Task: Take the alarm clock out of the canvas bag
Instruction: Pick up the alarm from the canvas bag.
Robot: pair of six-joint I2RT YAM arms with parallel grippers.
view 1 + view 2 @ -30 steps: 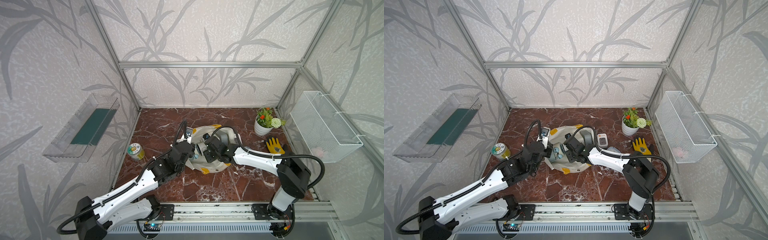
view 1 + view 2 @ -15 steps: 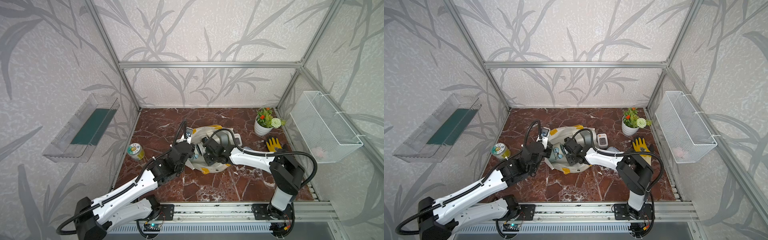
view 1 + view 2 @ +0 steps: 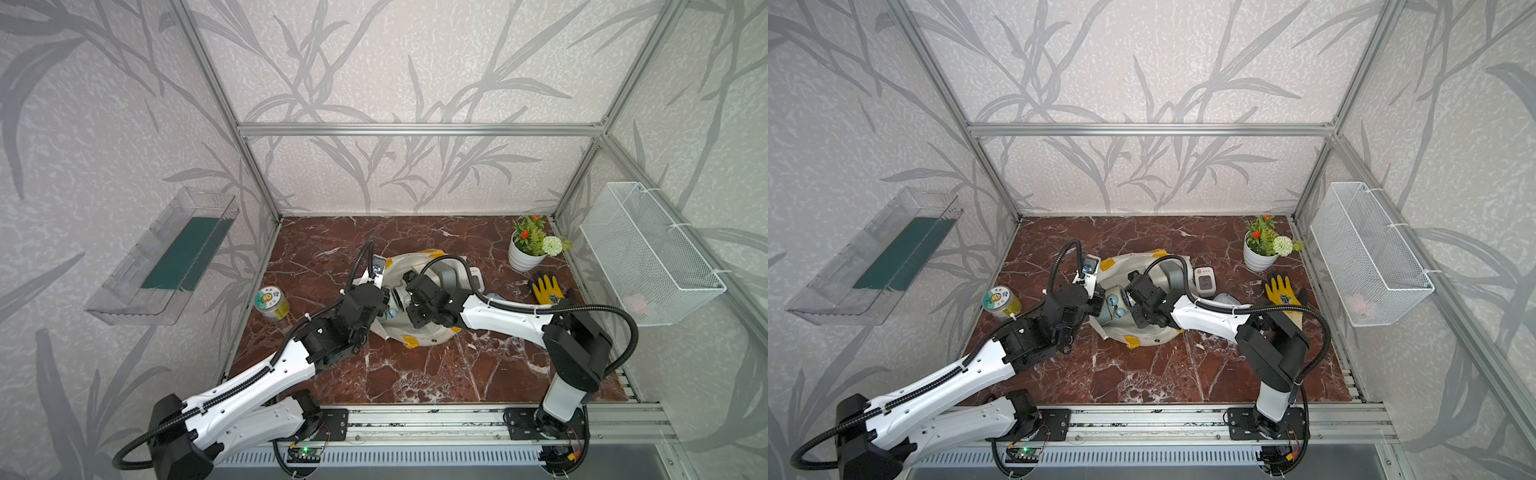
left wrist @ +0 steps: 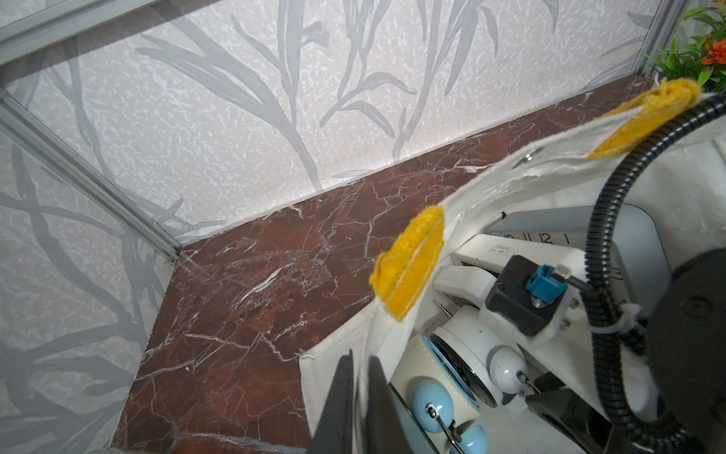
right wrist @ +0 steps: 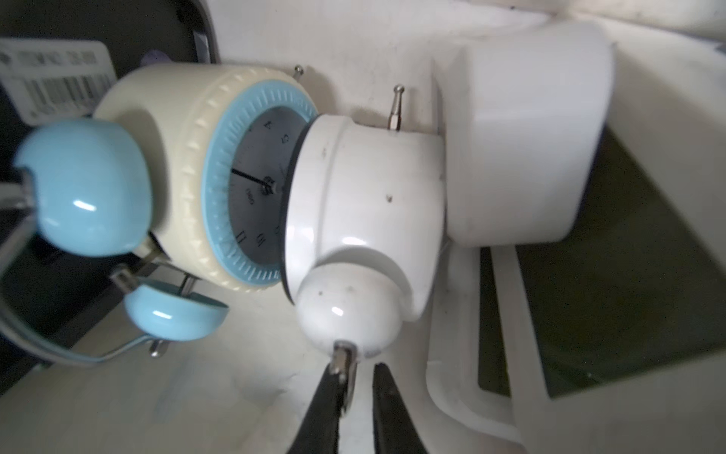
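The cream canvas bag point(image 3: 419, 337) point(image 3: 1144, 334) lies open on the marble floor, mid-table in both top views. My left gripper point(image 4: 359, 359) is shut on the bag's rim point(image 4: 510, 177), holding the mouth up. Inside lie two alarm clocks side by side: a white alarm clock point(image 5: 365, 196) point(image 4: 467, 346) and a cream-and-blue alarm clock point(image 5: 176, 157) point(image 3: 1113, 305). My right gripper point(image 5: 355, 369) reaches into the bag. Its jaws stand nearly together on the white clock's thin metal handle point(image 5: 345, 365), which lies against one finger.
A grey square clock point(image 3: 446, 272) also sits in the bag. Around the bag stand a tin can point(image 3: 272, 302), a potted plant point(image 3: 528, 249), a yellow glove point(image 3: 546, 289) and a small white digital display point(image 3: 1204, 282). A wire basket point(image 3: 648, 253) and a clear tray point(image 3: 166, 257) hang on the side walls.
My right gripper has reached further into the bag toward the left arm, and its jaws have narrowed onto the white clock's handle. The left arm has kept still, gripping the rim.
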